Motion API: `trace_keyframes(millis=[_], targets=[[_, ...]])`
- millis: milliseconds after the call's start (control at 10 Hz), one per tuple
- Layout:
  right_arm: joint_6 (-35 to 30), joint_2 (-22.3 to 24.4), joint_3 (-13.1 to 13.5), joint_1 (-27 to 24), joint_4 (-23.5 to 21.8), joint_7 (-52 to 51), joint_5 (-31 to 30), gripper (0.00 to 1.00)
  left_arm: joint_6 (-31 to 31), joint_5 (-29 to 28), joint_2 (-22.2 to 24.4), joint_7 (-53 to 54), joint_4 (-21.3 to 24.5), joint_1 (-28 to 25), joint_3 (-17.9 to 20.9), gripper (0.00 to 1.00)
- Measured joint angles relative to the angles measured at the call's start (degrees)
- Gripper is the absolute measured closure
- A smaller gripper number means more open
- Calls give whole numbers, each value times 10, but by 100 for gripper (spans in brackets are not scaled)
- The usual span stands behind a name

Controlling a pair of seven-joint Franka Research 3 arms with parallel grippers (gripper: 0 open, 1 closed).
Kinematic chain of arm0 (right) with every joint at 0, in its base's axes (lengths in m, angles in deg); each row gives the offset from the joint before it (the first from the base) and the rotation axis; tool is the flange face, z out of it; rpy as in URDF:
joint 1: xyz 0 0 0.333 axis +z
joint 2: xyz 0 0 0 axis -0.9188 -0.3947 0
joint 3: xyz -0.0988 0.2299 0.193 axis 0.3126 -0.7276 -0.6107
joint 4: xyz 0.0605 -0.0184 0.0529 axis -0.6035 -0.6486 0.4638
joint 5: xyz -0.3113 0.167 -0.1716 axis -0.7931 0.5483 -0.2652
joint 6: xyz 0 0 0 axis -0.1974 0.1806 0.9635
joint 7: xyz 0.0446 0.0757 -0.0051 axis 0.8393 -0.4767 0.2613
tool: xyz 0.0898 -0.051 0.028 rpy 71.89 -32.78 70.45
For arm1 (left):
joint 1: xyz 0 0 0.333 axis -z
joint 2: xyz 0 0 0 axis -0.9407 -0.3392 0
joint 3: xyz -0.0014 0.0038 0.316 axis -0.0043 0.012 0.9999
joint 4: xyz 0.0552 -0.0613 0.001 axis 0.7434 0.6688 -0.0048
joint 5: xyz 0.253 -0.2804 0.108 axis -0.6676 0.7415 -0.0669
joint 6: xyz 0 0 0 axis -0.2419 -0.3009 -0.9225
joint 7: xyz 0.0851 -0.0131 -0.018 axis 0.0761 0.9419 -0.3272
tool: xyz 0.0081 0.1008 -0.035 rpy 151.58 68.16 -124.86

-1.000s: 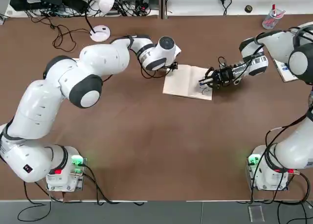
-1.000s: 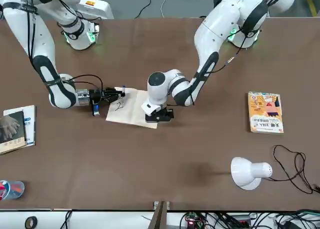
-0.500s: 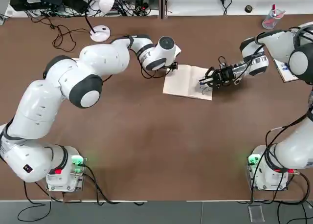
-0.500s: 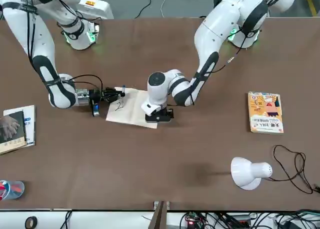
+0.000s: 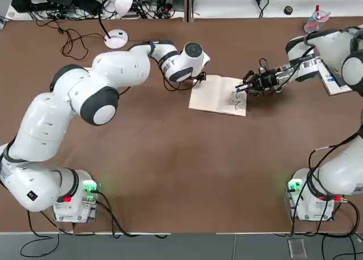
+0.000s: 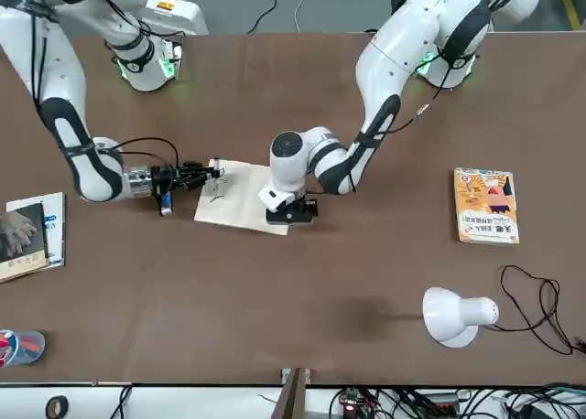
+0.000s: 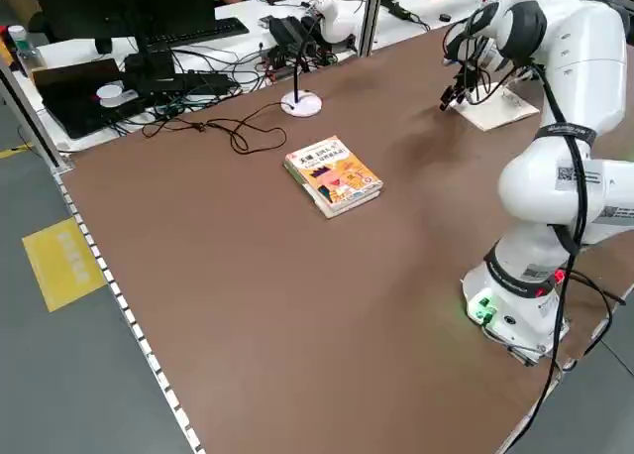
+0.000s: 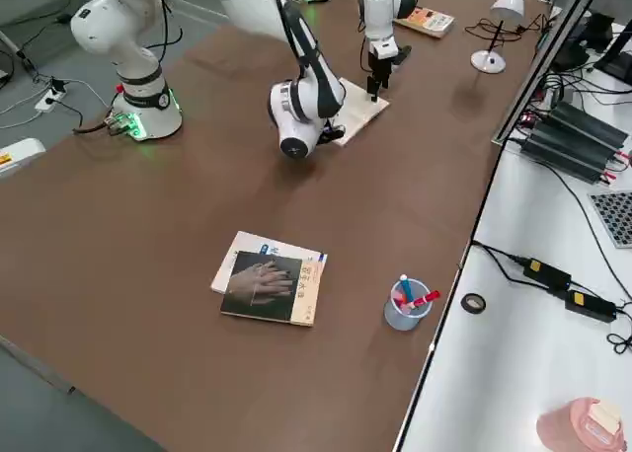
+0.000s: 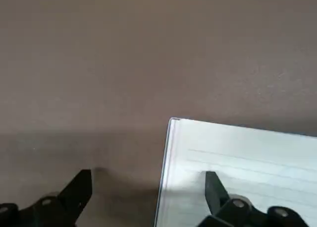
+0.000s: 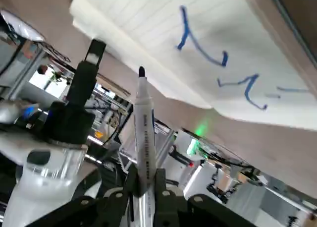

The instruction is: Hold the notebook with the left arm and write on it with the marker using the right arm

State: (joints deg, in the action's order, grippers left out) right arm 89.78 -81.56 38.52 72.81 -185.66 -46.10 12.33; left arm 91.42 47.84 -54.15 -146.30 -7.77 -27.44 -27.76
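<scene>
Jaws of the left gripper (image 9: 143,197) straddle the notebook's (image 5: 218,95) left edge, pinning it to the table (image 5: 170,158); the right gripper (image 5: 253,84), clamped on the marker (image 10: 143,133), hovers by its scribbled right edge, tip aimed at the page

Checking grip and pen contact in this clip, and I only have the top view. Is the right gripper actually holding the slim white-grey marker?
Observer: Yes. In the right wrist view the right gripper is shut on the marker, which sticks out from between its fingers.
Operator: Is its tip on the cream-white lined notebook?
Observer: It looks not. The dark tip shows past the notebook's edge, beside the blue strokes rather than on them.
Operator: And the left gripper?
Observer: The left gripper is open. One finger is over the page near a corner, the other over the brown table.
</scene>
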Motion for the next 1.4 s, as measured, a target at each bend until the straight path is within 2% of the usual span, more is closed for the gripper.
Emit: trace_keyframes(millis=[300, 700, 1100, 1400], targets=[[-20, 40, 1, -42, 40, -8, -136, 83, 0, 0, 0, 0, 0, 0, 0, 0], [-12, 73, 3, -82, 92, -110, -317, 83, 0, 0, 0, 0, 0, 0, 0, 0], [76, 72, 3, -115, 121, -206, -467, 83, 0, 0, 0, 0, -6, -1, 2, 0], [158, 69, 3, -119, 123, -236, -540, 83, -2, 0, 8, 14, -19, -6, 4, 0]])
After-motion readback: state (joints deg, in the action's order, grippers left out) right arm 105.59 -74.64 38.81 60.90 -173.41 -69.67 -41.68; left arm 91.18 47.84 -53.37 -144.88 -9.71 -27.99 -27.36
